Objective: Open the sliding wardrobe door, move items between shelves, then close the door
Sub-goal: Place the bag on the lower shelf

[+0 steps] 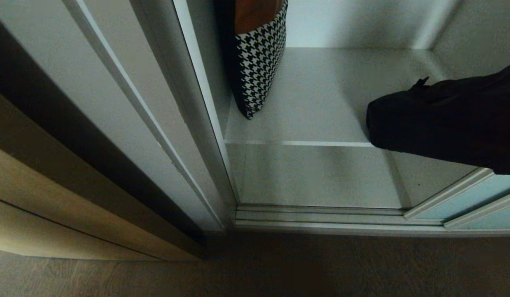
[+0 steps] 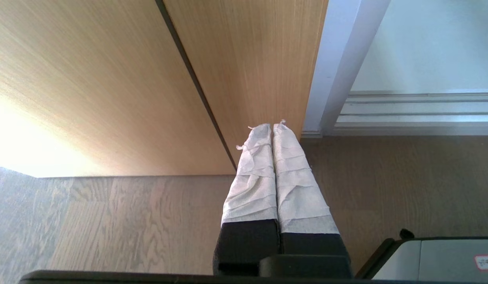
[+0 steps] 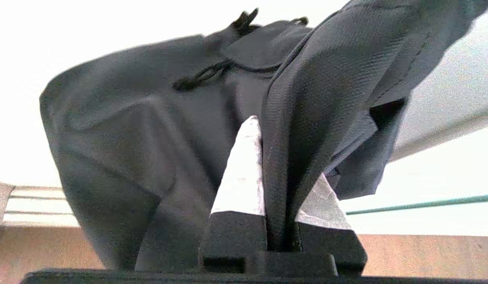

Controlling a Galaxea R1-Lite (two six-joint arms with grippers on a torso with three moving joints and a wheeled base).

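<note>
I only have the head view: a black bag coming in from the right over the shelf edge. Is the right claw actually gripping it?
Observer: Yes. The right claw is shut on a fold of the black bag.
Operator: Where is the left claw?
Observer: The left claw is shut, empty, low near the floor by the tan wood-grain panel.
Operator: Anything loose on the bag?
Observer: A short cord hangs near its top.

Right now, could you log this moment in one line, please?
right gripper: shut on soft black fabric bag | bag: lifted before shelf | left gripper: shut, parked
</note>
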